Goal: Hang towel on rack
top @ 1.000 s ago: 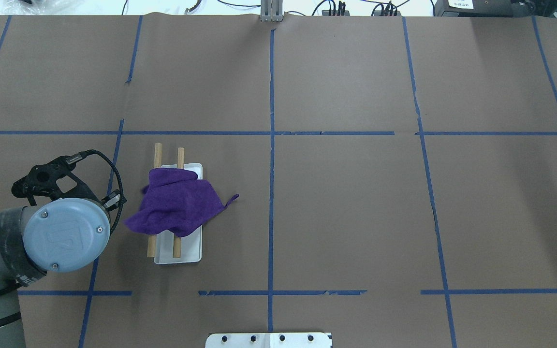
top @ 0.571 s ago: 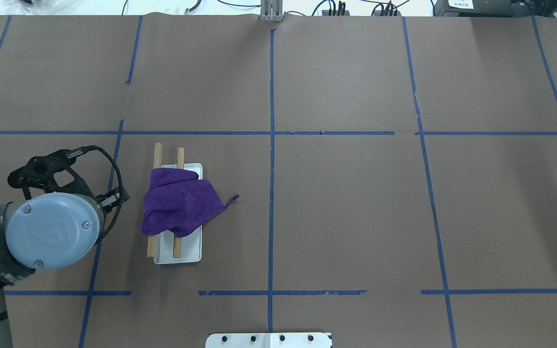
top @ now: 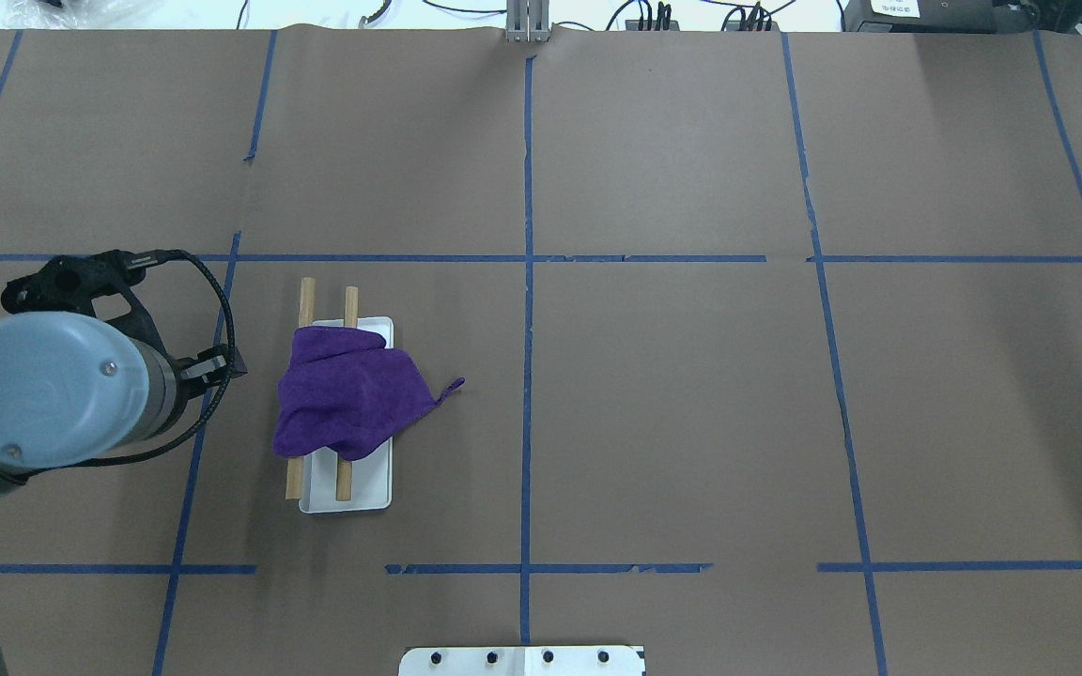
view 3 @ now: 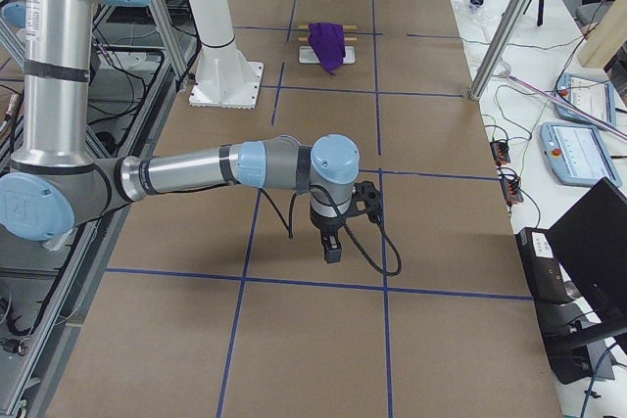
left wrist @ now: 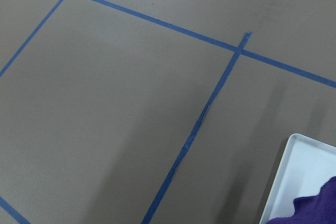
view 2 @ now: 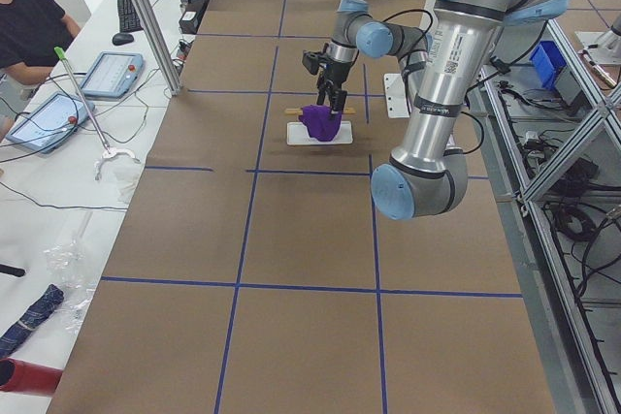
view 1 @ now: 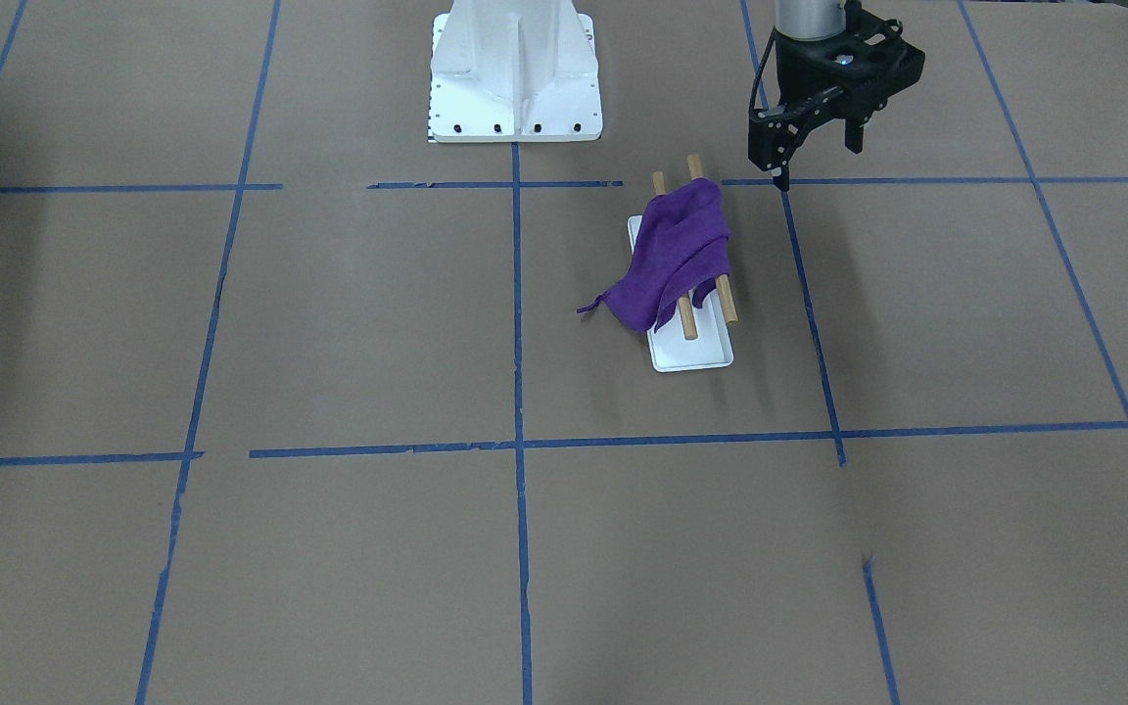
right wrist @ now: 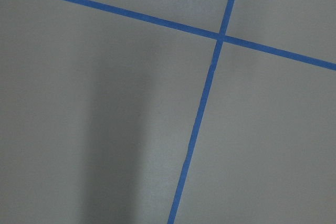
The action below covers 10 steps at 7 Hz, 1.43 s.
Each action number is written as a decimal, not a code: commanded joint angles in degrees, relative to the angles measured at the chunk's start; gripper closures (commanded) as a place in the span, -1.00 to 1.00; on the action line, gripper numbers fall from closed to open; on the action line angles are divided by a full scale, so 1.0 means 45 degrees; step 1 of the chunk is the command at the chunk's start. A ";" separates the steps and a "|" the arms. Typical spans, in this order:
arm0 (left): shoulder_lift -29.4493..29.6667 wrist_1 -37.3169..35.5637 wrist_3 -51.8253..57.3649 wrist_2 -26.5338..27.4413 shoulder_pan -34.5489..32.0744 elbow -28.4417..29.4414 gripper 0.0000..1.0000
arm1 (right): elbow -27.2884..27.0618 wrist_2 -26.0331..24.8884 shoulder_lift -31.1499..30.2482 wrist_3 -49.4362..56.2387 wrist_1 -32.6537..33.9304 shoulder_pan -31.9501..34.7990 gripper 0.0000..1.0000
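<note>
Brown-paper worktop (view 1: pixel 329 323), and the purple towel (view 1: pixel 677 255) is draped over both rods of the rack (view 1: pixel 696 352) so its own weight holds it there, looks done to me; left pincer (view 1: pixel 817 164) hangs beside it spread and empty, right pincer (view 3: pixel 333 254) is parked far off, can't tell if it's apart or together

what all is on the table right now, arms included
towel: 1, purple, draped across both rods of the rack, one corner trailing onto the table
rack: 1, white flat base with two light-brown wooden rods, on the robot's left half
pedestal: 1, white, middle of the robot's edge
tape lines: several, blue, a grid over the table
table: 1, covered in brown paper
left gripper: 1, black, open and empty, beside the rack, clear of the towel
right gripper: 1, black, over bare table far from the rack; open or shut unclear
</note>
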<state>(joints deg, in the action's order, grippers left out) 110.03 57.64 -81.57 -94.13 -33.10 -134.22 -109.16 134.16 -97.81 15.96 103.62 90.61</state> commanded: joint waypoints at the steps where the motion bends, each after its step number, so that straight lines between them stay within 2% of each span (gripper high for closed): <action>1: 0.0237 0.1654 0.3794 -0.2136 -0.1817 0.0660 -1.00 | 0.0098 -0.0048 -0.0021 -0.0050 0.0000 0.0019 -1.00; 3: 0.0218 0.2384 0.7269 -0.4500 -0.4195 0.1444 -1.00 | 0.0293 -0.0029 0.0018 -0.0246 0.0019 0.0253 -1.00; 4: 0.0217 0.2386 0.9163 -0.5865 -0.5909 0.2008 -1.00 | 0.0449 -0.0009 -0.0001 -0.0246 0.0019 0.0409 -1.00; 5: -0.0015 0.2386 1.1618 -0.6903 -0.7473 0.3058 -1.00 | 0.0721 0.0029 0.0037 -0.0227 0.0019 0.0623 -1.00; 6: -0.0462 0.2406 1.4408 -0.7184 -0.8784 0.4074 -1.00 | 0.0743 0.0127 0.0018 -0.0226 0.0019 0.0644 -1.00; 8: -0.1552 0.2715 1.8499 -0.7206 -1.0937 0.5873 -1.00 | 0.0763 0.0128 0.0018 -0.0246 0.0019 0.0780 -1.00; 9: -0.2701 0.4091 1.9581 -0.7361 -1.1951 0.6635 -1.00 | 0.0763 0.0128 -0.0001 -0.0246 0.0019 0.0897 -1.00; 10: -0.4027 0.5381 2.0636 -0.8039 -1.2522 0.7281 -1.00 | 0.0763 0.0147 -0.0021 -0.0246 0.0019 0.0957 -1.00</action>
<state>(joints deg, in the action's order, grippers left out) 98.42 75.43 4.87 -127.76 -85.41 -105.28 -105.76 134.75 -97.82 14.86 103.71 94.51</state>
